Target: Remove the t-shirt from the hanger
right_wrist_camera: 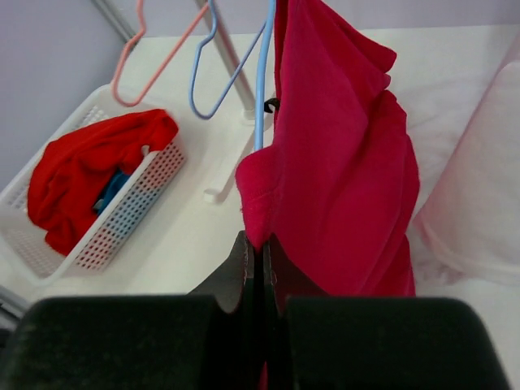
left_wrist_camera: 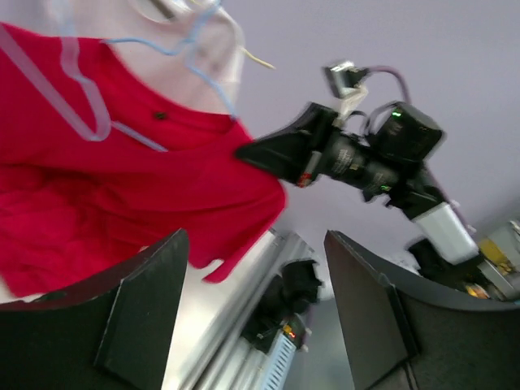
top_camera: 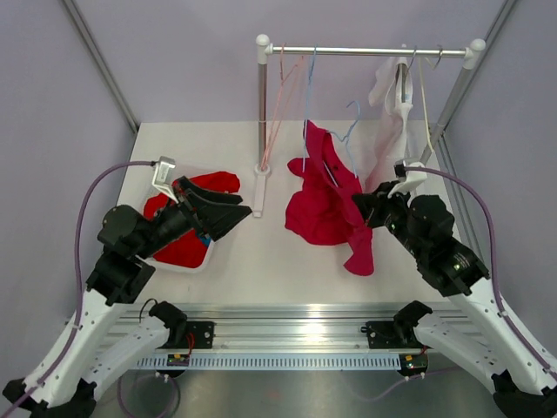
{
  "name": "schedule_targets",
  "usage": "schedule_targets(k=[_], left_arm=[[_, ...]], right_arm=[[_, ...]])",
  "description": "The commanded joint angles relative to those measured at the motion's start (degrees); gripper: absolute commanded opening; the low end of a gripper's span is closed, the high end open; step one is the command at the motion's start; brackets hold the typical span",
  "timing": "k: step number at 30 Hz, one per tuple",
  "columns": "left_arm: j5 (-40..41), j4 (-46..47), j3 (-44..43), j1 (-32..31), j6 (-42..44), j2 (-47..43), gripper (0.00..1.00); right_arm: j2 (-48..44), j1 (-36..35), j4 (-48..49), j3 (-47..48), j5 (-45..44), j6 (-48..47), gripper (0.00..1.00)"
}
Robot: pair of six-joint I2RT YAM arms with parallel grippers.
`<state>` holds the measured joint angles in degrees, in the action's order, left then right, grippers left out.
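Your right tool (top_camera: 370, 206) reaches in from 4 o'clock. Its jaws are pressed together on a fold at the edge of the crimson t-shirt (top_camera: 326, 205), and the right wrist view shows red cloth caught between the two fingers (right_wrist_camera: 244, 272).

The t-shirt sits just right of centre in the overhead view. Its upper part is on a blue hanger (top_camera: 307, 96), which is off the rail (top_camera: 365, 50) with its hook free. The rest slumps in a heap onto the tabletop (top_camera: 261, 252), with one sleeve trailing toward 5 o'clock.

Your left tool (top_camera: 228, 209) hangs at 9 o'clock over the near corner of the white basket (top_camera: 187, 266). Its jaws stand wide apart with nothing between them, and both fingers (left_wrist_camera: 138, 317) are bare in the left wrist view. It is well apart from the t-shirt.

The basket holds red clothes (top_camera: 187, 239) with a bit of blue among them. On the rail, an empty pink hanger (top_camera: 280, 96) hangs to the left of another blue one. A pale pink garment (top_camera: 392, 113) hangs at 1 o'clock, just beside the t-shirt.
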<state>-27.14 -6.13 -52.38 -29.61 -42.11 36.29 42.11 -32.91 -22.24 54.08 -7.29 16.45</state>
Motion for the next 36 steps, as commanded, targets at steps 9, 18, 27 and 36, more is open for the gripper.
schedule_targets(k=[9, 18, 27, 36], left_arm=[[25.3, 6.3, -22.8, -31.1, 6.0, 26.8, 0.58], [43.8, 1.6, -33.3, -33.9, 9.8, 42.9, 0.54], [40.6, 1.0, -46.6, -33.7, 10.8, 56.8, 0.63], [38.9, 5.2, -41.9, -33.8, 8.3, 52.8, 0.00]], right_arm=[[-10.2, -12.7, -0.8, -3.3, -7.3, 6.6, 0.00], [-14.2, -13.4, -3.9, 0.1, -3.4, 5.3, 0.00], [-15.8, -13.4, -5.4, 1.7, -0.2, 4.3, 0.00], [-17.6, -13.5, -6.8, 1.4, 3.3, 5.3, 0.00]])
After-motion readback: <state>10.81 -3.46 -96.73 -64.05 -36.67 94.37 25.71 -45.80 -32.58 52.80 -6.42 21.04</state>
